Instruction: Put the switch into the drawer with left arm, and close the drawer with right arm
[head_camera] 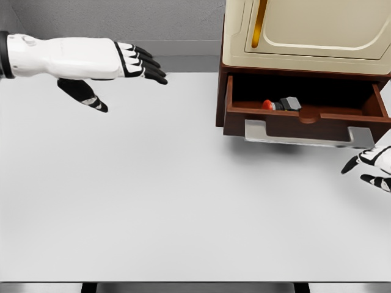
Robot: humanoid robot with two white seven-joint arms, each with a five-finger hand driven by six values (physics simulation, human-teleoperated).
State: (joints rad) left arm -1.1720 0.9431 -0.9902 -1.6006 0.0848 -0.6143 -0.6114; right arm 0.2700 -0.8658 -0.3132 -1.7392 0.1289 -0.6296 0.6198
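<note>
The switch (281, 104), a small dark block with a red button, lies inside the open brown drawer (305, 119) of a cream cabinet at the upper right. The drawer stands pulled out, and a silver handle (308, 135) runs along its front. My left hand (125, 76) hovers at the upper left, far from the drawer, fingers stretched out and thumb hanging down, holding nothing. My right hand (371, 165) shows at the right edge, just below the drawer's right front corner, fingers spread and empty.
The cream cabinet (305, 30) with a gold door handle (259, 24) rises above the drawer. A white table (153, 201) spans the view, its front edge near the bottom. A grey wall stands behind.
</note>
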